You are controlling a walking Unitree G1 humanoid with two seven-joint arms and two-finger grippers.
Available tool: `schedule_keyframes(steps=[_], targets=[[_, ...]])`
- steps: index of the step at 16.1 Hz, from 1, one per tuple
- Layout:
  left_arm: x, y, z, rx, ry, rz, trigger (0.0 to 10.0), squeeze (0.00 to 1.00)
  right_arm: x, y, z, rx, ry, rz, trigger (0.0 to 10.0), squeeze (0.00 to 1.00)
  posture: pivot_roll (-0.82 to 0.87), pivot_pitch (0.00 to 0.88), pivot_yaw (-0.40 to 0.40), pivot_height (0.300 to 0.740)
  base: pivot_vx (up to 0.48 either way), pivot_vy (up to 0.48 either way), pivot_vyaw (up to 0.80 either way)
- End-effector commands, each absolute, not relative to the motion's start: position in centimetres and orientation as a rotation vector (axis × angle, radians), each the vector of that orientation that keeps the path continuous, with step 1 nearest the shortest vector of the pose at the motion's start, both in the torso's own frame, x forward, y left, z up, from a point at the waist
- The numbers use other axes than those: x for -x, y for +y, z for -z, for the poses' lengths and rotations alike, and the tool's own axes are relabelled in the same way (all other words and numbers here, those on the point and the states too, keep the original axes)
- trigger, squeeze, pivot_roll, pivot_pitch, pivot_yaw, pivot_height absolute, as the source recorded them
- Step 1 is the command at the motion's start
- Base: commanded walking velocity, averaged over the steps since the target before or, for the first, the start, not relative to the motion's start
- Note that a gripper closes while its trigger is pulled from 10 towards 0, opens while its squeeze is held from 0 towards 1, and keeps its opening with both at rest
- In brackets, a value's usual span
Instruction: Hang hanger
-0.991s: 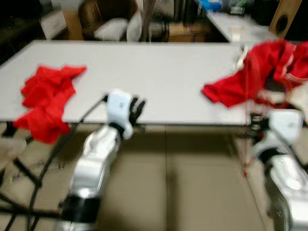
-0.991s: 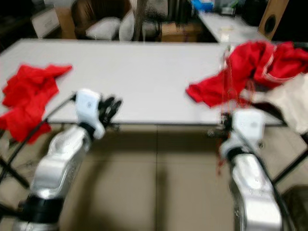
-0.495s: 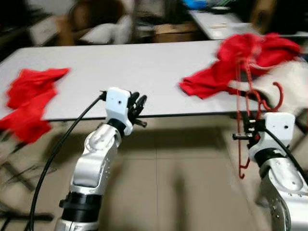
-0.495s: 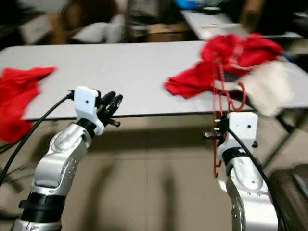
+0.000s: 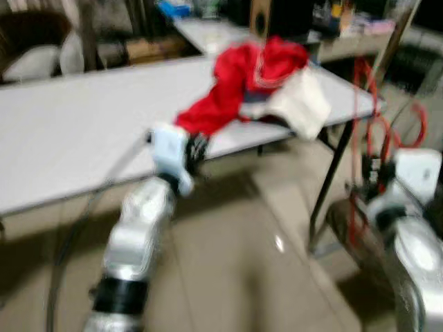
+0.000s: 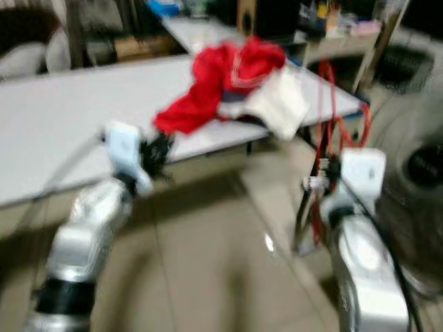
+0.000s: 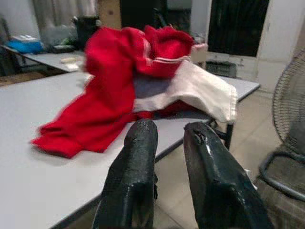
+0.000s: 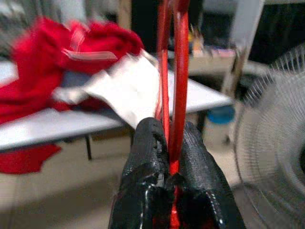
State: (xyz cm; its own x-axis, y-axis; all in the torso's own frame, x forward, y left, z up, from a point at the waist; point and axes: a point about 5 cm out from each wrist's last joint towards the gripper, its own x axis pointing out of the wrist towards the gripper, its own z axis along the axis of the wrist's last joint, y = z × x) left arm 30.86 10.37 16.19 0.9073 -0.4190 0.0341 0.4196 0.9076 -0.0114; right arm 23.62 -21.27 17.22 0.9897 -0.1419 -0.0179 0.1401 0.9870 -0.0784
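A red wire hanger (image 5: 360,131) hangs upright in front of my right side, its hook (image 5: 414,124) curling to the right. My right gripper (image 8: 167,136) is shut on the hanger's thin red wires (image 8: 172,71), and it sits low at the right in the eye views (image 5: 371,171). My left gripper (image 7: 169,131) is open with nothing between its fingers; it is raised near the front edge of the white table (image 5: 69,138), just below a heap of clothes. The eye views are blurred.
A heap of red cloth (image 5: 239,76) and a white garment (image 5: 297,104) lies at the table's right end. A dark table leg (image 5: 329,180) stands beside the hanger. A floor fan (image 8: 276,143) is to the right. Cluttered desks stand behind.
The whole picture has swung right: the red cloth at the table's left end has left view and the clothes heap sits mid-frame. Right gripper still holds the hanger.
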Motion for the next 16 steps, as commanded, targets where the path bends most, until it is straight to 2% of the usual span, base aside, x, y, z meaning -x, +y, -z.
schedule_keyframes(steps=[1, 7, 8, 9, 10, 11, 13, 16], targets=[[-31.2, 11.2, -17.1, 0.004, -0.067, 0.412, 10.0, 0.0, -23.9, -21.0, -17.8, 0.053, 0.0, 0.125, 10.0, 0.0, -0.13, 0.0, 0.019, 0.74, 0.334, 0.0, -0.78], [-31.5, 11.7, -17.1, -0.009, -0.08, 0.355, 10.0, 0.0, -23.9, -21.0, -17.4, 0.082, 0.032, 0.084, 10.0, 0.0, -0.14, 0.0, 0.011, 0.74, 0.337, 0.0, -0.78], [-31.6, 11.9, -17.1, -0.014, -0.082, 0.334, 10.0, 0.0, -23.9, -20.8, -17.3, 0.098, 0.036, 0.057, 10.0, 0.0, -0.14, 0.0, 0.009, 0.74, 0.337, 0.0, 0.0], [-32.1, 12.7, -17.0, 0.033, -0.058, 0.252, 10.0, 0.38, -24.0, -20.6, -17.1, 0.175, 0.054, 0.02, 10.0, 0.0, -0.14, 0.0, 0.008, 0.74, 0.33, 0.0, 0.0], [-32.1, 12.9, -17.0, 0.049, -0.056, 0.236, 10.0, 0.38, -24.0, -20.5, -17.1, 0.178, 0.057, 0.01, 10.0, 0.0, -0.14, 0.0, 0.008, 0.74, 0.33, 0.0, 0.0], [-32.1, 13.3, -17.0, 0.03, -0.055, 0.222, 10.0, 1.0, -24.0, -20.4, -17.2, 0.172, 0.052, 0.0, 10.0, 0.0, -0.14, 0.0, 0.008, 0.74, 0.334, 0.0, 0.0], [-32.0, 13.3, -17.2, 0.0, -0.071, 0.247, 10.0, 1.0, -24.0, -20.3, -17.3, 0.206, 0.049, -0.017, 10.0, 0.0, -0.13, 0.0, 0.008, 0.74, 0.369, 0.0, 0.0], [-32.1, 12.8, -17.8, 0.005, -0.099, 0.263, 10.0, 1.0, -24.1, -20.1, -17.3, 0.228, 0.047, -0.041, 10.0, 0.0, -0.13, 0.0, 0.009, 0.74, 0.435, 0.0, 0.72]])
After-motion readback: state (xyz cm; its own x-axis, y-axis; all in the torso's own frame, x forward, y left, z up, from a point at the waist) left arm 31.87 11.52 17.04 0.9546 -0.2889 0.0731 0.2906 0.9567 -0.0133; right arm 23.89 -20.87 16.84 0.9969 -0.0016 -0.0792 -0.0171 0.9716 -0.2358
